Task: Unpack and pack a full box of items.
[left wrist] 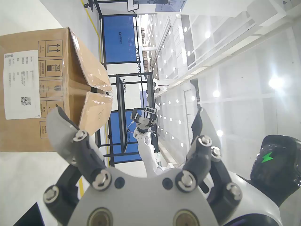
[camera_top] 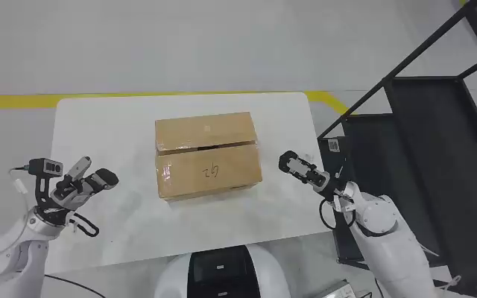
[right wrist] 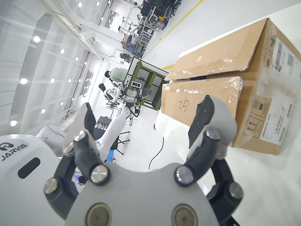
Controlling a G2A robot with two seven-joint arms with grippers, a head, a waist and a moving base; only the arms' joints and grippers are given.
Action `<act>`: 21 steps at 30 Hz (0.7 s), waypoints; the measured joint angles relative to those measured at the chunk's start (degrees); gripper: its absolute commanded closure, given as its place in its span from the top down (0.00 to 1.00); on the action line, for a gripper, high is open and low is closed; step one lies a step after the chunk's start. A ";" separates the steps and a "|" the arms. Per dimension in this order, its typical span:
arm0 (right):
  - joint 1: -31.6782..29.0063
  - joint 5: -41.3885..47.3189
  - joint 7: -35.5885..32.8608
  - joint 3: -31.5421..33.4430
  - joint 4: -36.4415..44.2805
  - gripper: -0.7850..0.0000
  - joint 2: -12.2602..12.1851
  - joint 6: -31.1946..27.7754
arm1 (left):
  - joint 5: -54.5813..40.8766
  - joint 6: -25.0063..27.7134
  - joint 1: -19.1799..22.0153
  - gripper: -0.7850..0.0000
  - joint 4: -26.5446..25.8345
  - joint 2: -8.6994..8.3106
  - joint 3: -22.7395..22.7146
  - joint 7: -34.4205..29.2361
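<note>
cardboard box (camera_top: 208, 154): stiff, probably heavy, so i'd pry at the centre seam (camera_top: 209, 147). left end effector (left wrist: 127, 114), right end effector (right wrist: 147, 104) both released.

The box (camera_top: 207, 155) is brown matt cardboard, its flap edges rough and torn; clear glossy tape (right wrist: 211, 68) lies wrinkled along the seam; a smooth white paper label (left wrist: 21, 83) sits on its 9 o'clock end, and paper stickers (right wrist: 284, 59) on its 3 o'clock end; the table (camera_top: 112, 127) is smooth matt white; the left gripper (left wrist: 128, 118) and right gripper (right wrist: 145, 109) have pale grey plastic fingers (left wrist: 61, 123), black ribbed pads (right wrist: 198, 118), shiny metal screws (left wrist: 101, 179) and a satin grey plate (right wrist: 141, 189).
</note>
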State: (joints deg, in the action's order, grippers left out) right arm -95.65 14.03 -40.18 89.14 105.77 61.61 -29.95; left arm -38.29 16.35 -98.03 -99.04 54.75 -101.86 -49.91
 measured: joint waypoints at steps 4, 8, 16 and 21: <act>0.00 0.00 0.00 0.00 0.00 1.00 0.00 0.00 | 0.00 0.00 0.00 1.00 0.00 0.00 0.00 0.00; 0.00 0.00 0.00 0.00 0.00 1.00 0.00 0.00 | 0.00 0.00 0.00 1.00 0.00 0.00 0.00 0.00; 0.00 0.00 0.00 0.00 0.00 1.00 0.00 0.00 | 0.00 0.00 0.00 1.00 0.00 0.00 0.00 0.00; 0.00 0.00 0.00 0.00 0.00 1.00 0.00 0.00 | 0.00 0.00 0.00 1.00 0.00 0.00 0.00 0.00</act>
State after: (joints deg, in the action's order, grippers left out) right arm -95.65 14.03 -40.18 89.14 105.77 61.61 -29.95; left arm -38.29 16.35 -98.03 -99.04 54.75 -101.86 -49.91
